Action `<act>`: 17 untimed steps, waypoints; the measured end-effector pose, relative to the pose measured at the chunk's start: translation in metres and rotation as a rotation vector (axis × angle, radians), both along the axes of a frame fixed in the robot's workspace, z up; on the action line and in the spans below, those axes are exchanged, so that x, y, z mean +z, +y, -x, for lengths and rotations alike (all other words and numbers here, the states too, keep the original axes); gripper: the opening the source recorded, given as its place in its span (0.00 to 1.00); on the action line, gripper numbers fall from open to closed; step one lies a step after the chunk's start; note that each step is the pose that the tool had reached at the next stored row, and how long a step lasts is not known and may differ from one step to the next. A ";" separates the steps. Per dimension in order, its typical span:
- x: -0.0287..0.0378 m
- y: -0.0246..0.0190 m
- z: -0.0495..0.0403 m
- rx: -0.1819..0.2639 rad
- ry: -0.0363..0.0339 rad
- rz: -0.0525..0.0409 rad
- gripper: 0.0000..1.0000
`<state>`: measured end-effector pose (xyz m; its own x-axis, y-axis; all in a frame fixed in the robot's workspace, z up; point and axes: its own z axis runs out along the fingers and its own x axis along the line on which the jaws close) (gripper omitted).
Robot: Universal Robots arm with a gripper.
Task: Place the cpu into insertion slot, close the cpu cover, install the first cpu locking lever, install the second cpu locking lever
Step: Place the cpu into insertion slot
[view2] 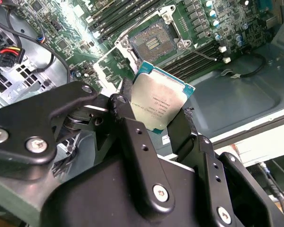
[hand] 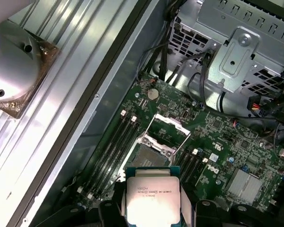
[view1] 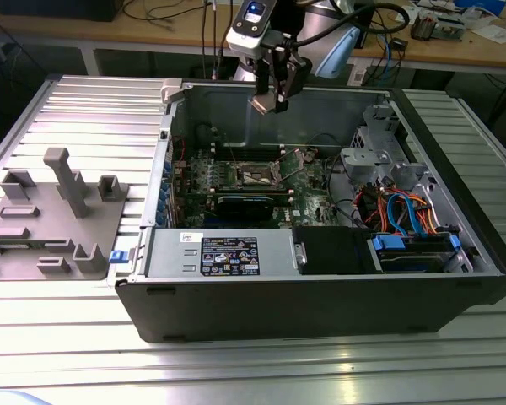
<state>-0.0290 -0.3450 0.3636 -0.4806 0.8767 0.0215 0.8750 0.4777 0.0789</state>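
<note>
CPU [view2: 161,101] hangs pinched by two opposite edges in the tool [view2: 156,109], held in the air over an open computer case [view1: 320,295] and well clear of everything inside it. That case lies on its side, open face up, on a ribbed metal bench [view1: 236,371]. Beside it, on the exterior view's left, sits a grey moulded fixture [view1: 51,211]. Within the case, a power supply [view1: 219,253] with a printed label runs along the near wall. A perforated drive cage [view1: 379,160] with blue and orange cables [view1: 405,211] fills the exterior view's right end. A green board [view1: 312,190] covers the floor of the case between them. In the exterior view the tool [view1: 270,101] is near the far wall of the case, above the board. Amid the board is the slot [hand: 146,158], its dark pin field bare inside a silver rim, with long memory sockets [hand: 116,146] just beside it. The cover [hand: 173,122] is swung up off the slot on its hinge, and the board shows through its square window. In both wrist views the black fingers [hand: 109,210] grip the CPU [hand: 153,201] with its metal top facing the cameras. Its green edge shows around the grey lid. The slot [view2: 154,41] lies beyond it, not touching it.
</note>
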 end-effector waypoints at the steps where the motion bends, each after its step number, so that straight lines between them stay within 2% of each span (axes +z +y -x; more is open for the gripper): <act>1: -0.0003 0.0000 0.0000 -0.014 0.0000 0.0000 0.54; 5: -0.0008 0.0000 0.0000 -0.063 0.0000 -0.0001 0.54; 9: -0.0009 0.0000 0.0000 -0.081 0.0005 0.0001 0.54; 14: -0.0022 0.0000 0.0000 -0.109 0.0093 0.0009 0.54; 17: -0.0038 0.0000 0.0000 -0.168 0.0146 0.0015 0.54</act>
